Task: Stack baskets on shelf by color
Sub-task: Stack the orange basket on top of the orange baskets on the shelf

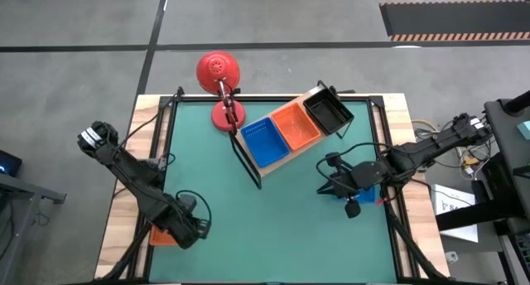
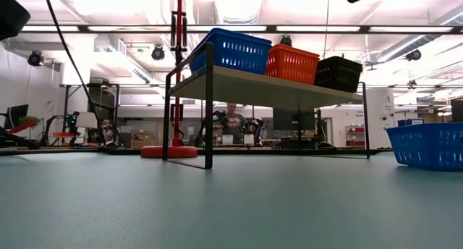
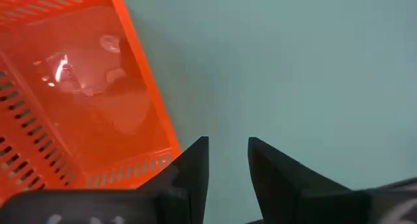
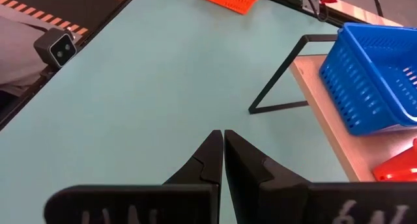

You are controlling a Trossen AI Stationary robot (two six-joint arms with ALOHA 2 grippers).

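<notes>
**Left arm at a loose orange basket, three colours already on the shelf**

The shelf (image 1: 283, 156) lies slantwise across the far middle of the green mat (image 1: 273, 227), just beside the red lamp (image 1: 219, 70). Along its board sit a blue basket (image 1: 265, 141), an orange basket (image 1: 296, 126) and a black basket (image 1: 328, 111) in a row, one colour to each place — evidently so that each further basket has a matching one to nest into. The low view shows the three side by side on the raised board; whether any is already a stack of several I cannot tell.

The left gripper (image 3: 228, 155) is down at the near left corner of the table, well apart from the shelf, at a loose orange basket (image 3: 71, 87) that lies at the mat's edge. In its wrist view the two fingers stand a little apart with only bare mat showing between them; the basket's wall runs just beside one finger, not between the two. So the jaws are partly open and I see nothing in them. My judgement is that the arm is here to take this basket by its rim, and the grip is not yet made.

The right gripper (image 4: 223, 149) is over the right side of the mat, its fingers pressed together on nothing. A second blue basket (image 1: 366, 194) shows beneath that arm — seemingly the next blue one to go — and the arm appears to be waiting.
</notes>
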